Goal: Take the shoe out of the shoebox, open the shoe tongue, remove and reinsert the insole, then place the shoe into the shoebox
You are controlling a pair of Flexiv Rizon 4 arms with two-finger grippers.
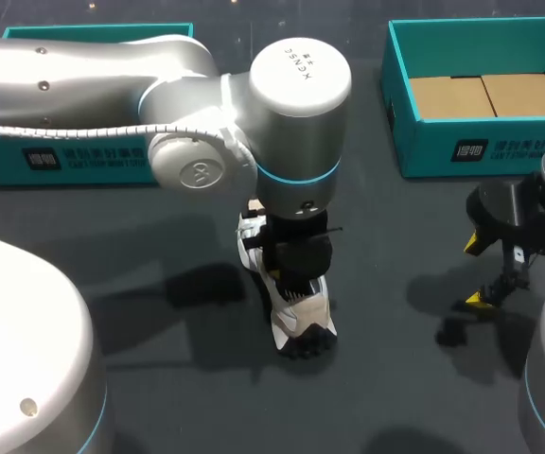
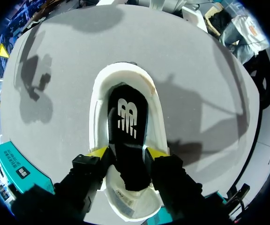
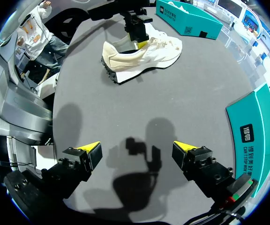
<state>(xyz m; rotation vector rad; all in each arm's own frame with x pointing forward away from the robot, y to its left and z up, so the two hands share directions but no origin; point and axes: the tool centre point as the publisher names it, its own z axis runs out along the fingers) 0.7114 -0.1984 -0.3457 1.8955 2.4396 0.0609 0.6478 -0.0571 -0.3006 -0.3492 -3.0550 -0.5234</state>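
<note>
The white shoe [image 1: 301, 317] sits on the table [image 1: 187, 397] just below the centre of the head view, well apart from the open shoebox [image 1: 518, 151] at upper right. The left gripper [image 2: 126, 152] stands over it, narrowed onto the toe-ward part of the black insole [image 2: 128, 122]; the rest of the insole lies in the shoe's bed. Whether the insole is going out or in, I judge it wants a shallow pull along the shoe's length, so it slides rather than buckles against the walls. The right gripper [image 3: 137, 152] is spread wide and empty at the right edge, and could steady the shoe.
</note>
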